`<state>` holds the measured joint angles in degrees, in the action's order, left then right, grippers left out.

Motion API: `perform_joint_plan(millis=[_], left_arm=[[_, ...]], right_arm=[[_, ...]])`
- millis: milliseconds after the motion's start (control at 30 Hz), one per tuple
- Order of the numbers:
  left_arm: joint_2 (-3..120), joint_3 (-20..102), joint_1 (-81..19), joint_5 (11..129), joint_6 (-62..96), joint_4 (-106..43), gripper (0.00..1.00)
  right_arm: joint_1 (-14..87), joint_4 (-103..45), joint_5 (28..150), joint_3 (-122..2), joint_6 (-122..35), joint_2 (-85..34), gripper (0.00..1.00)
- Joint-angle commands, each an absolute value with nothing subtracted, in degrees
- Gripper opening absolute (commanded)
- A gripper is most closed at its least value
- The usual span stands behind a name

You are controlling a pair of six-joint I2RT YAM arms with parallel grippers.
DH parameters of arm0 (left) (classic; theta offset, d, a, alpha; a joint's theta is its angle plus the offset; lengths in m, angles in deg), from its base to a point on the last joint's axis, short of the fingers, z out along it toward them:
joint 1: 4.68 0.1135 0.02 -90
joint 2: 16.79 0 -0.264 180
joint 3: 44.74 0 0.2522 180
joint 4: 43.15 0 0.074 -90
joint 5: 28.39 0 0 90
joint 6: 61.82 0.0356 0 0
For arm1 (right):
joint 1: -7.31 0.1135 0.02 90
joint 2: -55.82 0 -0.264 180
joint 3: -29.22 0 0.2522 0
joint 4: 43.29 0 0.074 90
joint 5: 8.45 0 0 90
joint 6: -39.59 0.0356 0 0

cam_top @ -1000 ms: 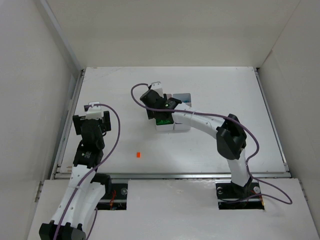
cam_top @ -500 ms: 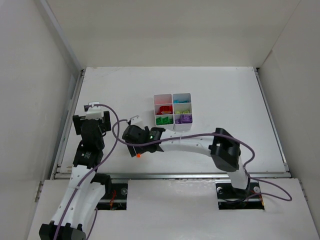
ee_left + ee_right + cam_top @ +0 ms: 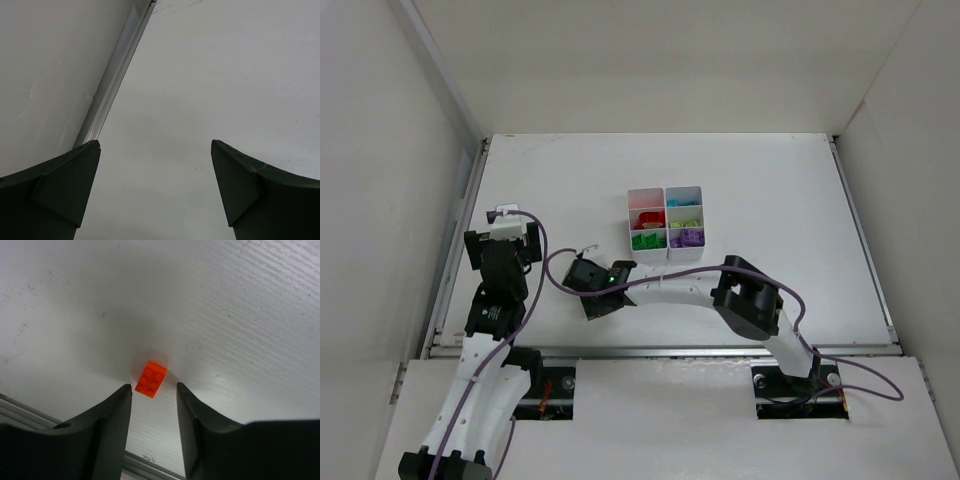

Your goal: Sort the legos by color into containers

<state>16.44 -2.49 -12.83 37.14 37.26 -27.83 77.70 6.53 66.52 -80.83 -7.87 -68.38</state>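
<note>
1. Since a second ago the right claw point(image 3: 154, 390) has swung off the tray point(image 3: 666, 256) to the lower left of centre in the top view.
2. It stands partly open with a narrow gap between its fingers, and it holds nothing.
3. One orange lego point(image 3: 151, 378) lies on the desk point(image 3: 225, 315) just past the tips. It is in line with the gap, a little toward the left of the wrist frame, and askew to both fingers.
4. The step looks like a pick. It likely goes best if the wrist turns to square the fingers to the flat sides, then drops to straddle the lego and closes gently, since so small a piece may skid or pop out.
5. Up and right, well apart, the tray already holds coloured pieces.
6. At the left edge the left claw point(image 3: 155, 150) gapes wide and empty.
</note>
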Motion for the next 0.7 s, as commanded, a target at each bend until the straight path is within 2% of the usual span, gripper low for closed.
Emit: perform_joint_plan(millis=[0, 200, 233, 433, 667], left_arm=[[15.64, -2.68, -12.77, 37.70, 36.88, -29.92, 0.91], [15.64, -2.68, -12.77, 37.70, 36.88, -29.92, 0.91], [15.64, -2.68, -12.77, 37.70, 36.88, -29.92, 0.91], [15.64, -2.68, -12.77, 37.70, 36.88, -29.92, 0.91], [16.16, -2.68, -12.24, 37.18, 36.88, -29.92, 0.91]], right_arm=[[77.63, 4.22, 67.49, -82.80, -7.16, -69.51, 0.44], [77.63, 5.45, 68.11, -84.21, -7.17, -72.32, 0.32], [77.63, 5.45, 68.10, -84.21, -7.17, -72.33, 0.25], [77.63, 6.07, 63.98, -83.68, -7.17, -70.57, 0.01], [76.05, 9.40, 56.95, -86.93, -10.15, -65.75, 0.00]])
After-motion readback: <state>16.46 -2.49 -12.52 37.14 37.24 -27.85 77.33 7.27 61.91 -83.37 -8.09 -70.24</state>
